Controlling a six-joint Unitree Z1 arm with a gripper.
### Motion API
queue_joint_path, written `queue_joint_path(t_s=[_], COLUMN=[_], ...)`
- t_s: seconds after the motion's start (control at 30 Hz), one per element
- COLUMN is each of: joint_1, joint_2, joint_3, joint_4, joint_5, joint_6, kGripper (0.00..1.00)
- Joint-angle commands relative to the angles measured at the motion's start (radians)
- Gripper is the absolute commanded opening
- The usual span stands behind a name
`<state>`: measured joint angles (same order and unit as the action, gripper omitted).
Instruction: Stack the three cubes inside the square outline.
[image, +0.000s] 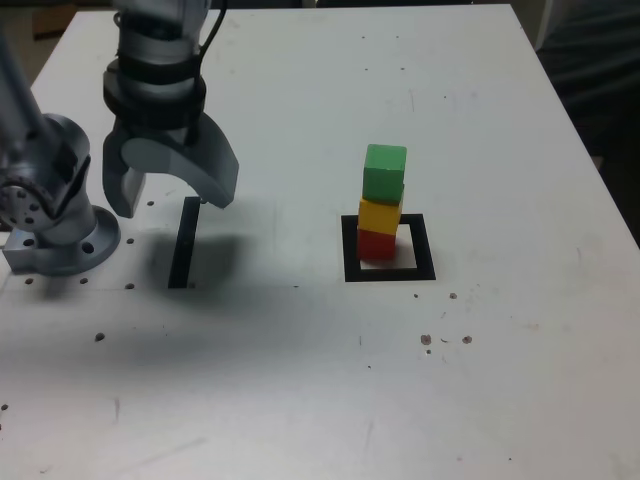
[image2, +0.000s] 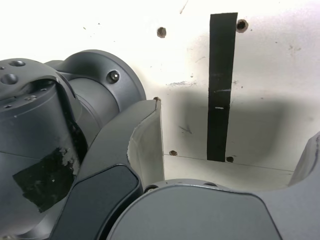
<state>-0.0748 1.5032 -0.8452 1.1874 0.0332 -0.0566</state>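
The gripper (image: 175, 205) is held above the table (image: 520, 360), its jaws spread wide with nothing pinched between them. Between the jaws, in the wrist view, the narrow black strip (image2: 220, 90) is seen lying flat on the pale, scuffed surface. A soft shadow is cast on the table around the strip. The round arm base (image: 75, 245) is seen just beside the strip, at the exterior view's left. Well apart from the gripper, toward the exterior view's right, the square outline (image: 424, 248) is found flat on the table. Within its border the three cubes are stacked: the red cube (image: 377, 246) is set lowest, the yellow cube (image: 380, 216) is borne on it, and the green cube (image: 384, 172) is placed on top. The red cube is set toward the exterior view's left of the white centre, and bare white is left showing on its other side.
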Motion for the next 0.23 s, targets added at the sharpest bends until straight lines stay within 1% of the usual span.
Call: queue_joint_path(t_s=[0.0,0.1,0.2], joint_1=[0.001,0.001,0.001], joint_2=[0.008,0.014,0.018], joint_3=[0.001,0.005,0.01], joint_4=[-0.002,-0.005,-0.009], joint_5=[-0.002,-0.004,-0.015], joint_6=[-0.001,0.002,0.01], kGripper=[1.0,1.0,1.0])
